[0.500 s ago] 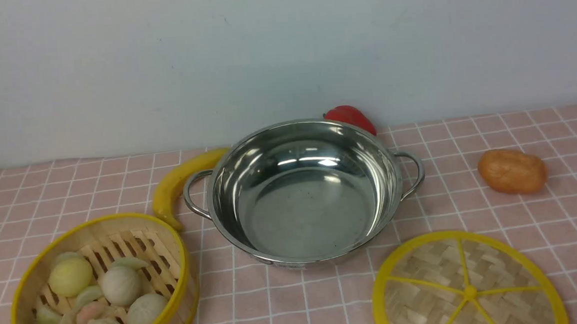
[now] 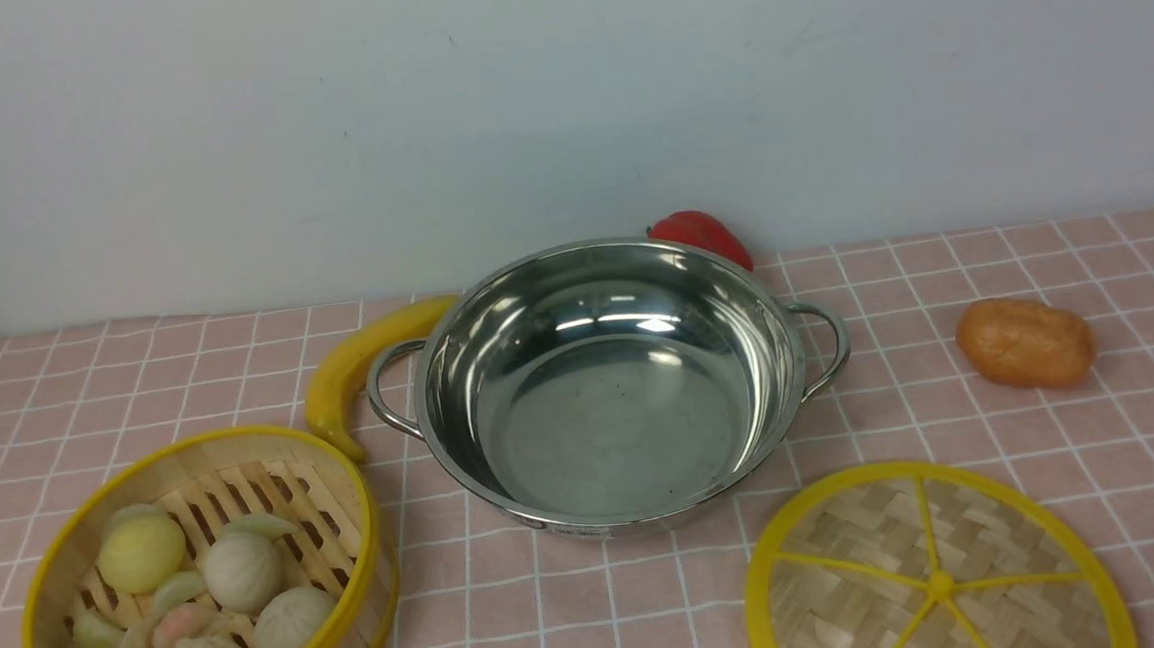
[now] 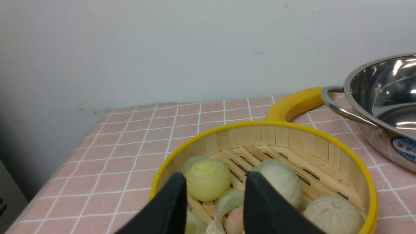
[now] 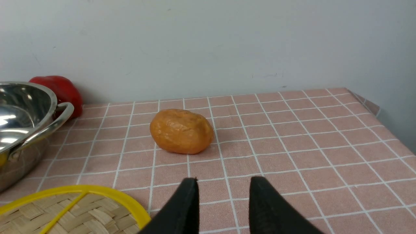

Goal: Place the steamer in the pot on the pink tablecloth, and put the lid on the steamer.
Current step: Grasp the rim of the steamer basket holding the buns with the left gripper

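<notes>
Pale wall behind; pink tablecloth (image 2: 140, 381) over table. Pot (image 2: 614, 432) sits centre. Steamer (image 2: 244, 455) with buns at pot's 8 o'clock, on cloth, just beside. Lid (image 2: 938, 582) flat at 4 o'clock. Banana (image 2: 359, 362) at 9, red pepper (image 2: 702, 231) at 1, potato (image 2: 1024, 342) at 3. Left gripper (image 3: 216, 175) over steamer's near rim, fingers (image 3: 172, 208) moderately parted, holding nothing. Right gripper (image 4: 224, 180) over bare cloth beside lid, fingers (image 4: 266, 208) parted alike, gripping nothing.
</notes>
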Robot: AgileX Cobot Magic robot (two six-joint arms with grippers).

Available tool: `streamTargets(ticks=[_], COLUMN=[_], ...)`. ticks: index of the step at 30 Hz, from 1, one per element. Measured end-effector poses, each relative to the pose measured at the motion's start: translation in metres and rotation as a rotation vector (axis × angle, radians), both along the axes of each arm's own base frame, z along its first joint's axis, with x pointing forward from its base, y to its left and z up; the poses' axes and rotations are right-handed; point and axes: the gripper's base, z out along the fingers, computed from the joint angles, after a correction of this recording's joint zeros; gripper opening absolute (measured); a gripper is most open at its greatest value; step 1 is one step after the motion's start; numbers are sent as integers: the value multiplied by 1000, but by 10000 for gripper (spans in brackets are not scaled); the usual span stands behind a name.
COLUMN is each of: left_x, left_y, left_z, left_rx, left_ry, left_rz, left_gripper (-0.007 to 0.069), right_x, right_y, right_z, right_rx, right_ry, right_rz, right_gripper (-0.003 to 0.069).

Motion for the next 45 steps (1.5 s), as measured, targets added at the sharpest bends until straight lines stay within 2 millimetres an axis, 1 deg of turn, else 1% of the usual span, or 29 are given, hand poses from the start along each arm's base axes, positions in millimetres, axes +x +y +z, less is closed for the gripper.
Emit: streamTargets(ticks=[10,12,13,14,16,18,20,21,22,24,30,33,35,36,37,38,39,40,41,42,43,44,45], left_x=[0,0,0,0,1,1,2,1,1,1,0,-2,-5,-9,-15,-18,-28,-39,-49,-53,-63,-70,-71], left_y=[0,0,-1,-1,-3,-5,-6,-6,-6,-5,-4,-2,0,1,1,1,-1,-3,-6,-7,-10,-11,-10], left_z=[0,0,1,1,5,10,16,16,19,21,27,36,48,59,76,81,103,126,144,151,173,194,205], left_rx=[7,-2,-35,-35,-198,-380,-548,-576,-684,-729,-754,-770,-785,-778,-744,-733,-661,-578,-503,-488,-385,-325,-289], left_ry=[0,-3,-12,-15,-73,-143,-208,-218,-257,-282,-347,-455,-567,-649,-751,-785,-904,-982,-1030,-1043,-1029,-993,-922], left_rz=[0,-1,-3,-4,-14,-23,-29,-30,-32,-33,-40,-56,-79,-101,-137,-147,-194,-228,-247,-252,-245,-223,-191], left_gripper=[243,243,243,243,243,243,243,243,243,243,243,243,243,243,243,243,243,243,243,243,243,243,243], right_x=[0,0,1,1,1,1,1,1,1,1,0,0,-2,-4,-8,-9,-16,-23,-32,-37,-45,-48,-45], right_y=[0,1,2,2,5,6,5,5,4,4,2,1,-3,-5,-10,-10,-15,-18,-19,-20,-18,-14,-10], right_z=[0,1,2,3,9,14,18,18,21,23,25,28,35,40,49,50,63,75,93,100,127,146,159], right_rx=[2,44,116,131,358,548,716,739,838,878,893,917,973,1000,1030,1038,1035,1009,957,928,802,695,620], right_ry=[-1,-16,-37,-47,-126,-184,-237,-246,-280,-301,-336,-377,-474,-538,-658,-681,-840,-958,-1078,-1136,-1237,-1263,-1243], right_rz=[0,4,8,10,19,22,22,22,20,18,19,19,22,26,38,41,65,85,110,119,142,159,170], right_gripper=[240,240,240,240,240,240,240,240,240,240,240,240,240,240,240,240,240,240,240,240,240,240,240])
